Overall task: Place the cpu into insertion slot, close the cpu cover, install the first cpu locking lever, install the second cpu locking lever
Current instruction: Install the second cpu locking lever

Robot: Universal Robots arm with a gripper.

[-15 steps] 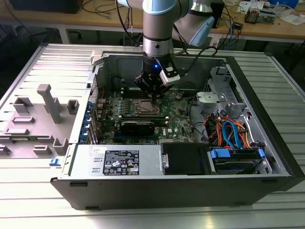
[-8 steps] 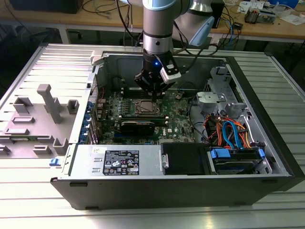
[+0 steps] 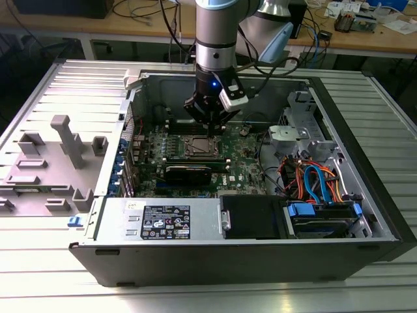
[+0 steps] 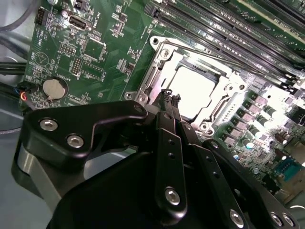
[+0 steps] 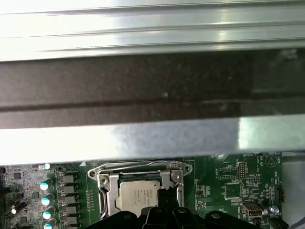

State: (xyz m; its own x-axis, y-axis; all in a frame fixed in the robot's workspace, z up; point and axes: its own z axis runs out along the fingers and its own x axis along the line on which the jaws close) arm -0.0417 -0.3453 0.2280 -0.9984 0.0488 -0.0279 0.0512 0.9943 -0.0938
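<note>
A: Jaws?
B: Drawn narrow, tips almost meeting, nothing seen held. Black two-fingered gripper poised low, just beside the rim of the small square silver-rimmed insertion slot.
A: Whereabouts of the chip?
B: Seated. Small flat silver-grey square cpu lying level inside the slot, framed by the thin silver windowed cpu cover, apparently down flat.
A: Levers?
B: Thin wire bar noted along one side of the cover. Latched or not, cannot tell.
A: Advice for the step?
B: Judged as lever work. Hold the tips closed and stiff; bear on the wire alone, clear of the cpu top and the green circuit board. Push steadily, without sliding toward the long black memory slots.
</note>
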